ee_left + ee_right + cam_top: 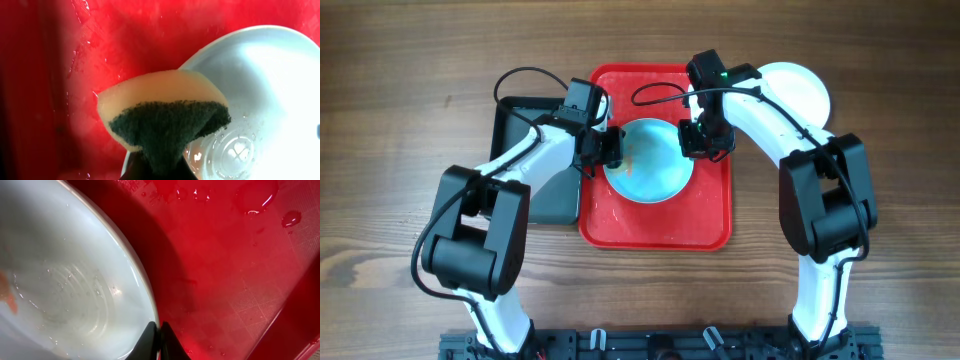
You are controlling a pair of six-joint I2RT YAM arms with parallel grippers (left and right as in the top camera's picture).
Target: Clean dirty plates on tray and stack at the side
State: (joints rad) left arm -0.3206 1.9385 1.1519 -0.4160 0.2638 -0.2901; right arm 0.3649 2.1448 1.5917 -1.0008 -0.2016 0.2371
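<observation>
From above, a brown wood-grain tabletop (400, 120) carries a red tray (660, 225) at its centre, with a black tray (520, 115) just beside it on the left. A blue plate (648, 170) lies in the red tray's middle. A white plate (805, 90) rests on the tabletop by the tray's upper right corner. The left pincer (608, 150) is at the blue plate's left edge and the right pincer (705, 140) at its right edge.

The left wrist view shows the left pincer pinching a folded sponge (160, 120), yellow with a green scouring face, at the plate's rim over the wet tray floor.

In the right wrist view, the right pincer (157, 340) is pressed together on the plate's rim. An orange smear (7, 297) marks the plate, and water drops (255, 195) lie on the tray.
</observation>
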